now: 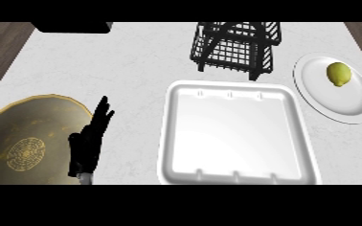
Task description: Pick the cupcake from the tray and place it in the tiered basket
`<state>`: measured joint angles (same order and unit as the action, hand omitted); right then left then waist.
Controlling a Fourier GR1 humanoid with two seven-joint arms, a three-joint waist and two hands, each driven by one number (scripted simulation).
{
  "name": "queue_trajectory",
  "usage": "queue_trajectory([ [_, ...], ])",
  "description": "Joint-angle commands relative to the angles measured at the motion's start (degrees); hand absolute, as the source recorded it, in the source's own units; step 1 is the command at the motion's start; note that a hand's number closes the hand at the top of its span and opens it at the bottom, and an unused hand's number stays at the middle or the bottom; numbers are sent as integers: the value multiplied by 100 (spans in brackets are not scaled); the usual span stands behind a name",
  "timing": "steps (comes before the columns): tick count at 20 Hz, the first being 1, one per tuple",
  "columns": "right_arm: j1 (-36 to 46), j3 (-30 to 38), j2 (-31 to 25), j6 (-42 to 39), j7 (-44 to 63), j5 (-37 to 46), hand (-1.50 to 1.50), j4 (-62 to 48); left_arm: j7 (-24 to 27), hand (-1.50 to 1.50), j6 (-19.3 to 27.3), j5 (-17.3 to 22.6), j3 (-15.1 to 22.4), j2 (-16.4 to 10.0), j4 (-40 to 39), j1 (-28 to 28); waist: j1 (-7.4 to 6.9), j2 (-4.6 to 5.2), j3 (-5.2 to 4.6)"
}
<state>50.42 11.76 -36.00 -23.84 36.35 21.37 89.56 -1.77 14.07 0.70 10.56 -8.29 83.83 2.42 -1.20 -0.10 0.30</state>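
Note:
A white tray [237, 92] lies on the counter at centre right, and no cupcake shows on it or anywhere else. Behind it stands the black wire tiered basket [237, 48]; I see nothing inside it. My left hand [88, 143] rests at the lower left with its fingers straight and pointing up, holding nothing, well left of the tray. My right hand is out of view.
A dark round plate with gold patterns [32, 139] lies at the lower left, partly under my left hand. A white plate [318, 88] at the right edge carries a yellow lemon [339, 73]. A black object [71, 27] sits at the back left.

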Motion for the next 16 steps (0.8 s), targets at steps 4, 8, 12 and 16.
queue_trajectory([
  [4, 1055, -377, 318, 404, -393, 450, 150, -1616, -1, 0, -28, -45, -83, -61, -223, 283, -83, 51, -35],
  [8, 1106, -613, 470, 465, -883, 663, 150, -2201, 40, 0, -32, -27, -258, -160, -186, 295, -47, 45, -34],
  [12, 1185, -952, 945, 926, -1231, 1035, 150, -2655, 7, 0, 34, -90, -215, 74, -523, -45, 8, 45, -34],
  [16, 1436, -1042, 1010, 1283, -1544, 1418, 150, -3572, 225, 0, -38, -101, -110, 101, -438, 305, -85, 71, -34],
])
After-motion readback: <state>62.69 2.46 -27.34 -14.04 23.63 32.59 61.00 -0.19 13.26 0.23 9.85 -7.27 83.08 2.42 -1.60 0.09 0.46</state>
